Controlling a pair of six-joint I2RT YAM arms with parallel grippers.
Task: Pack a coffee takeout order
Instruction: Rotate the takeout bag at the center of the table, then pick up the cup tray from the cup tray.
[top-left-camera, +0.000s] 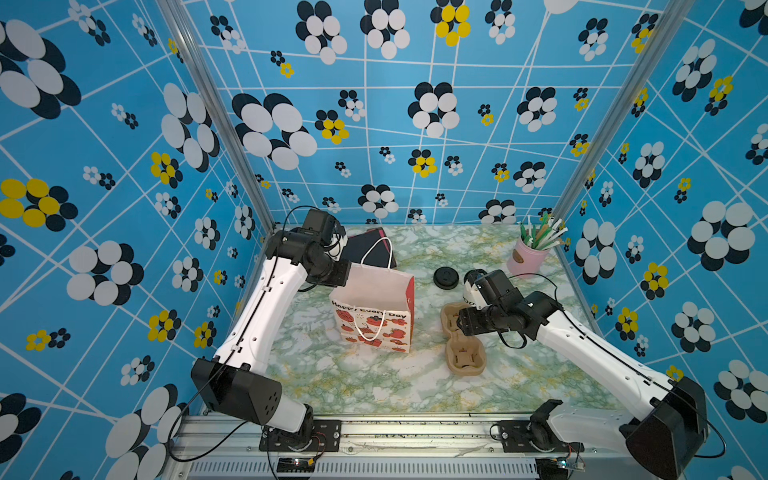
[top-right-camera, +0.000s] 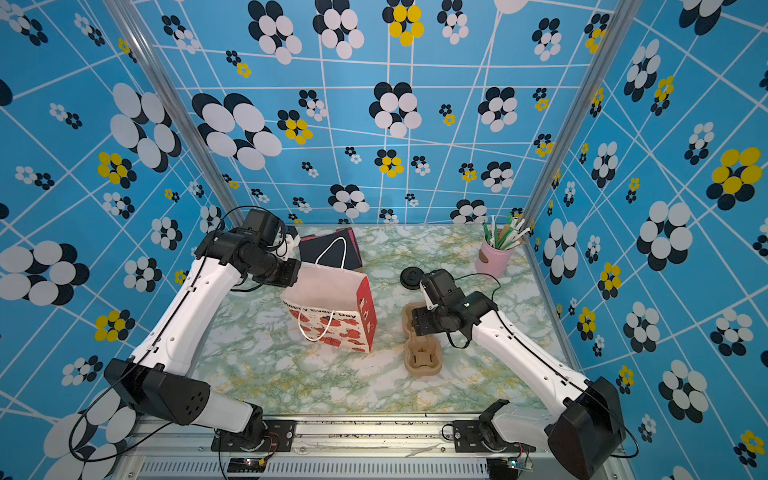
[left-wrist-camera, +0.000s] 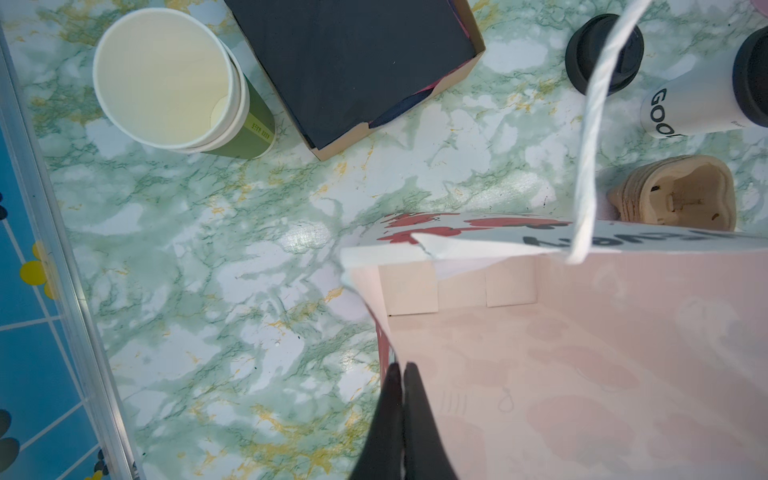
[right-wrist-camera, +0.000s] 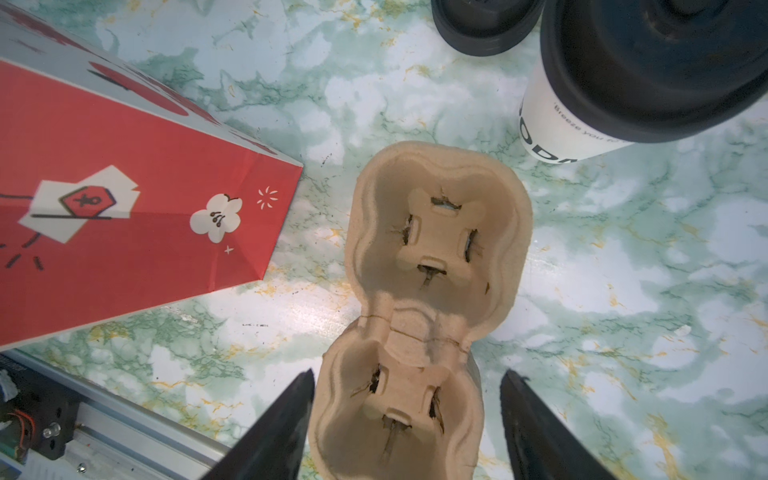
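Nearest me, my right pincer (right-wrist-camera: 407, 374) is spread wide, one finger either side of the carrier's (right-wrist-camera: 436, 232) near well, neither clearly touching it. I judge the step in hand is gripping that carrier, so I'd centre first. The gap looks tighter on one side, and an uneven squeeze would skid the pulp across the bench (right-wrist-camera: 623, 291). I'd close gently on the rim. The carrier seems to be several nested together, so a small test lift should show whether one comes away alone.

Beside it stands the bag (top-left-camera: 374, 299), mouth open, its far corner pinched between the pressed-together fingers of my left pincer (left-wrist-camera: 402, 368).

Past the carrier the cup (right-wrist-camera: 552, 124) stands upright on the bench with a lid (right-wrist-camera: 665, 62) on it, and a spare lid (top-left-camera: 446, 277) lies just beyond.

Farthest, the black napkin (left-wrist-camera: 353, 62) lies in its box (left-wrist-camera: 340, 141).
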